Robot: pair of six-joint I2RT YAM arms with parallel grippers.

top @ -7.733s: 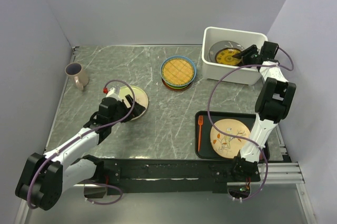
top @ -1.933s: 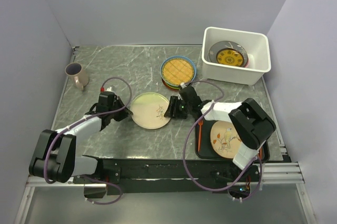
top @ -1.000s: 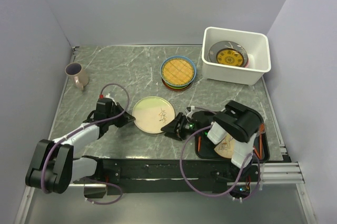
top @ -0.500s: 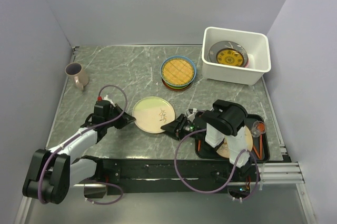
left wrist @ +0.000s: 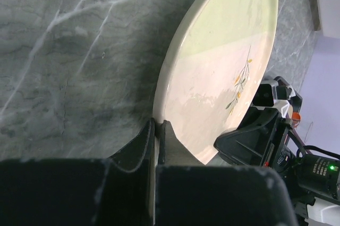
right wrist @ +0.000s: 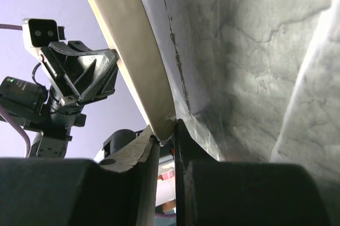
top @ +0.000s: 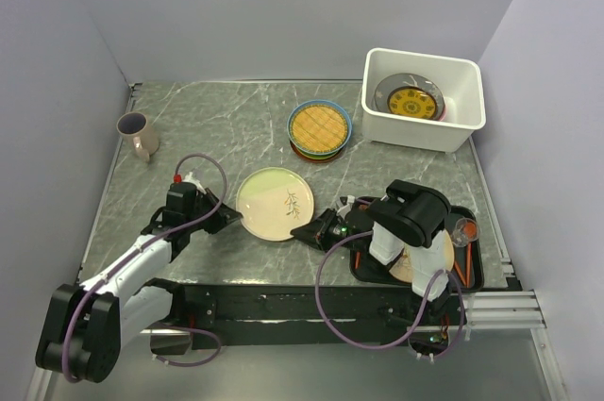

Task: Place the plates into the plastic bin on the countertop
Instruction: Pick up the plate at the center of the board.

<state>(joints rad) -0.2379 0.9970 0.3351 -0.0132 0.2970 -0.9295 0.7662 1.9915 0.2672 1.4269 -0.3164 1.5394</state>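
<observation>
Left tool (top: pixel 226 216), right tool (top: pixel 308 229) on plate (top: pixel 274 201)

You see a pale yellow-green round plate (top: pixel 275 203) with a small sprig painted on it, near the middle of the grey-green marble-look countertop (top: pixel 217 123). Your left gripper (top: pixel 221 216) meets its left rim and your right gripper (top: pixel 314 227) meets its lower right rim. Behind it sits a stack of round plates (top: pixel 320 127), a yellow lattice one on top. At the far right, the white rectangular plastic bin (top: pixel 422 135) holds a dark grey plate (top: pixel 410 99) with a yellow centre.
</observation>
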